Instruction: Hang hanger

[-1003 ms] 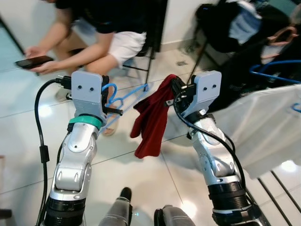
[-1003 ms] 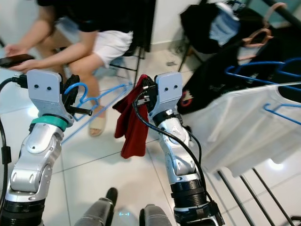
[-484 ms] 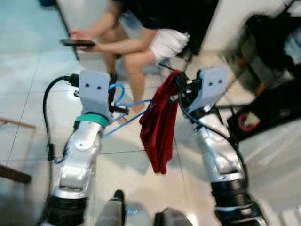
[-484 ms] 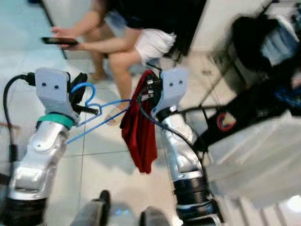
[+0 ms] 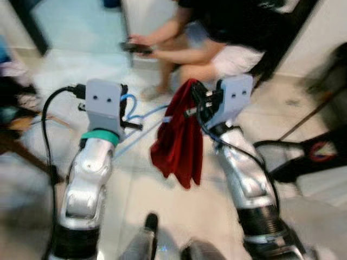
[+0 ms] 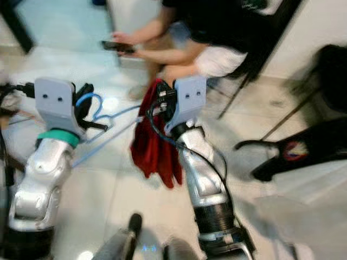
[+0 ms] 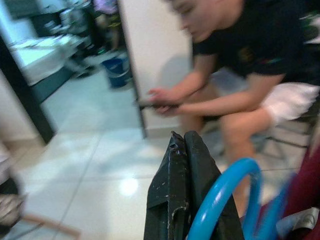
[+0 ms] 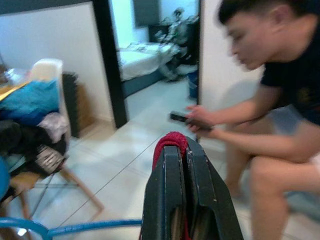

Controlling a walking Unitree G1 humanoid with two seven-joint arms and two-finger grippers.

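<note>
A blue plastic hanger [image 5: 132, 111] is held at its hook by my left gripper [image 5: 126, 108], which is shut on it; the hook curves beside the black fingers [image 7: 187, 200] in the left wrist view. The hanger's bar [image 6: 108, 130] runs toward a dark red garment [image 5: 178, 143] that hangs from my right gripper [image 5: 194, 100]. The right gripper is shut on the red cloth [image 8: 170, 141], whose fold shows above its fingertips. Both arms are raised in front of me at chest height, side by side.
A person sits on a chair [image 6: 255, 59] just ahead, bent over a phone [image 5: 135, 47]. White tiled floor [image 5: 162, 216] lies below. A black garment [image 6: 303, 149] and pale cloth are on the right. A doorway [image 8: 150, 60] leads to a bedroom; a wooden chair with clothes [image 8: 30, 115] stands left.
The whole view has swung left: the drying rack and white garments on the right have slid partly out, and the seated person is now straight ahead. Both grippers keep their holds.
</note>
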